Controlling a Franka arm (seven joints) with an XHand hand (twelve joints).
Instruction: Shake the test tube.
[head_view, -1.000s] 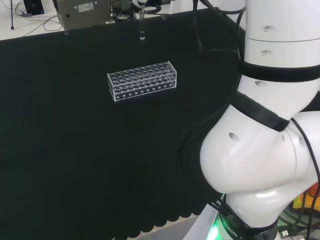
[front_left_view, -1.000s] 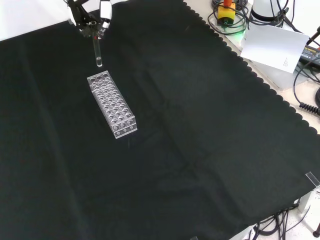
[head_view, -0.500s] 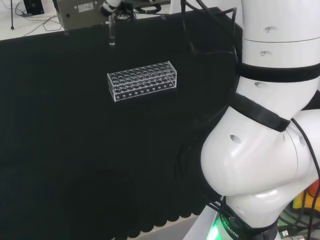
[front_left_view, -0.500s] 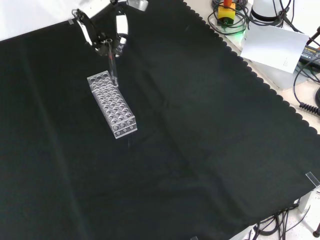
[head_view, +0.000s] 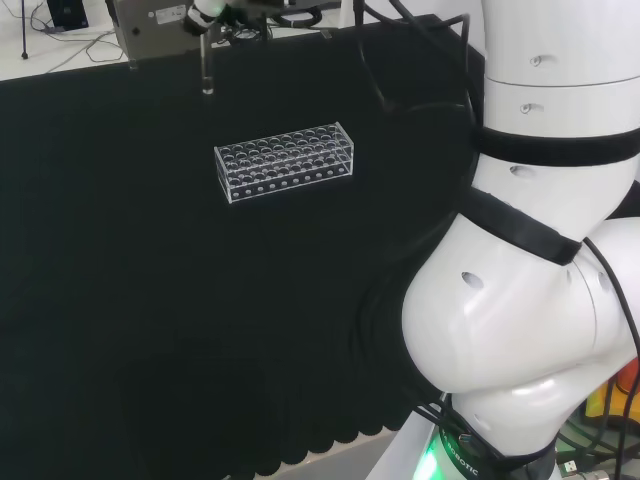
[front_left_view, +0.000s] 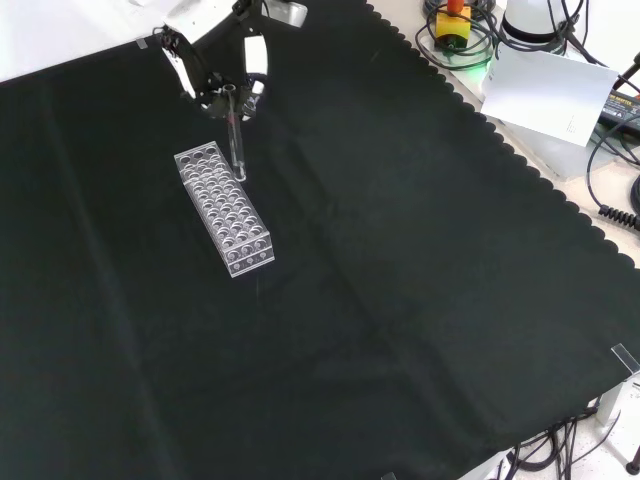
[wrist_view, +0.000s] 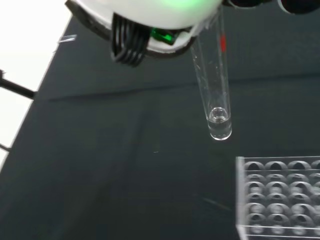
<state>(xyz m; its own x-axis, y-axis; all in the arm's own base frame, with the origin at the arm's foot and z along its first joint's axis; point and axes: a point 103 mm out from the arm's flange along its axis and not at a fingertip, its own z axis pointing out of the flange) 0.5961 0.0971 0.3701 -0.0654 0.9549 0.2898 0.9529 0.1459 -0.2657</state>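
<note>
One tube (front_left_view: 236, 145) hangs pinched in the hand (front_left_view: 215, 60), now swung left in the head view since a second ago, off to the side of the rack (front_left_view: 224, 209)

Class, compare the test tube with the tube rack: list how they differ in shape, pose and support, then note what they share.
The test tube is a slim cylinder with a rounded bottom; the tube rack is a long box full of round holes. The test tube hangs roughly upright in the air, held by the hand; the tube rack rests flat on the black cloth. Both are clear and see-through.
</note>
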